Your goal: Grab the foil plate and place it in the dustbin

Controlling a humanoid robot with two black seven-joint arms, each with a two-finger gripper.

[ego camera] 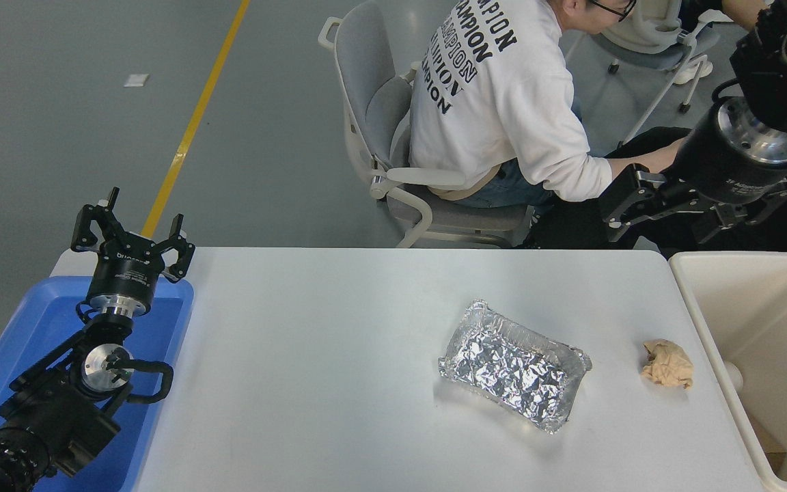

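Centrally, foil plate (513, 365); dustbin (708, 321) rightward

one foil plate (513, 365), one dustbin (708, 321)

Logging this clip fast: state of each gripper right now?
Left gripper: open, empty, parked above the blue tray.
Right gripper: open, empty, raised beyond the table's far edge; the foil plate lies untouched on the table.
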